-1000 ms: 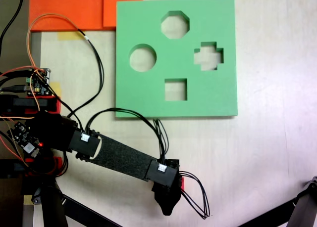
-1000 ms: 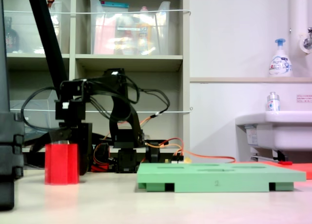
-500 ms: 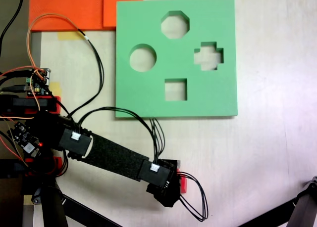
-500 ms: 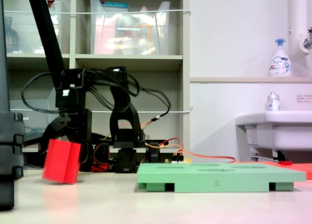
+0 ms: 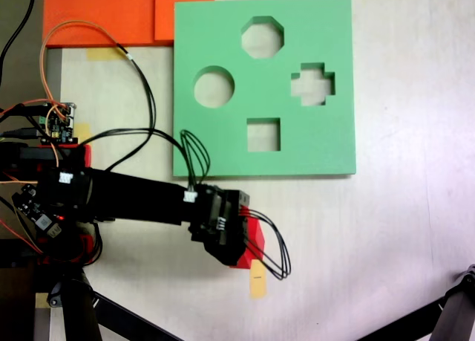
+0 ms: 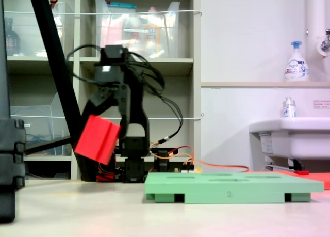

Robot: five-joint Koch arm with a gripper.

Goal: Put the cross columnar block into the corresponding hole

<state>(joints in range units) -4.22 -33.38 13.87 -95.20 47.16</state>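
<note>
The cross columnar block (image 6: 98, 139) is bright red and hangs tilted well above the table, with my gripper (image 6: 109, 118) shut on its upper end. In the first exterior view the block (image 5: 253, 246) shows as a red edge under the black gripper (image 5: 239, 241), just below the green foam board's (image 5: 223, 29) near edge. The corresponding hole (image 5: 312, 84) is the plus-shaped cutout on the first exterior view's right side of the board. It lies far from the block and nothing is in it. In the second exterior view the board (image 6: 232, 187) lies flat and its cutouts show only as slits.
Octagonal (image 5: 262, 37), round (image 5: 214, 87) and square (image 5: 263, 134) cutouts share the board. Orange foam sheets (image 5: 111, 14) lie at the top left. A yellow tape piece (image 5: 257, 278) marks the table below the gripper. Loose cables (image 5: 141, 88) and the arm's base (image 5: 44, 200) fill the left.
The block stood on the table, was tipped, and now hangs lifted in the gripper. The arm has swung towards the board and straightened.
</note>
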